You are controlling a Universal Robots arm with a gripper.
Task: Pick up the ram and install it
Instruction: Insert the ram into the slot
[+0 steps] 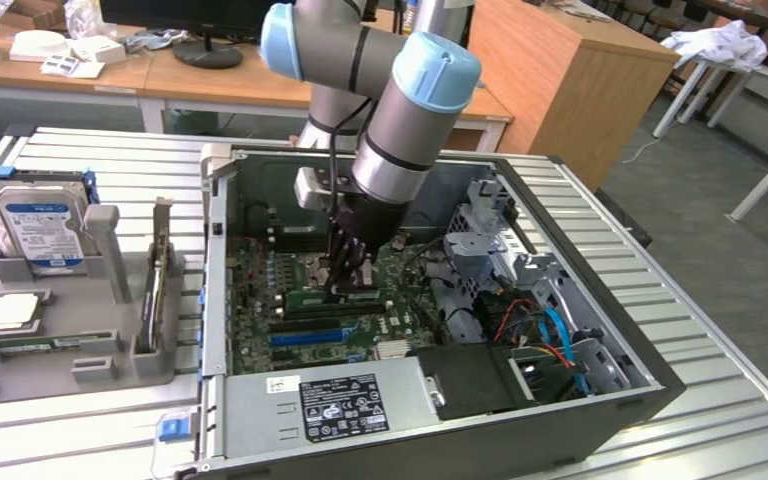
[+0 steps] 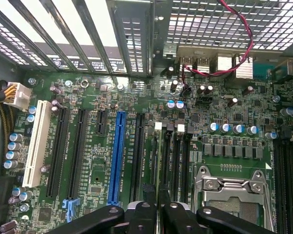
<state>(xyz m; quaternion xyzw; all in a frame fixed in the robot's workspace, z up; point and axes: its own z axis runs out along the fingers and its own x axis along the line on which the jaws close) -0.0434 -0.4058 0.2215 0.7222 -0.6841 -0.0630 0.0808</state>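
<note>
My gripper (image 1: 351,283) reaches down inside the open computer case, low over the large green motherboard (image 1: 257,290). In the wrist view its black fingers (image 2: 145,214) stand close together, shut on the ram (image 2: 158,163). The ram shows edge-on as a thin line running along one of the dark memory slots (image 2: 178,156) beside the metal CPU socket (image 2: 234,190). In the exterior view the ram (image 1: 337,299) is a narrow green strip lying right under the fingertips, level with the slots. How deep it sits in the slot I cannot tell.
The case walls (image 1: 217,250), drive cage (image 1: 491,240) and cables (image 1: 551,335) crowd the arm. A power supply (image 1: 331,405) fills the near end of the case. At the exterior view's left a grey tray (image 1: 51,350) holds a silver hard drive (image 1: 40,225).
</note>
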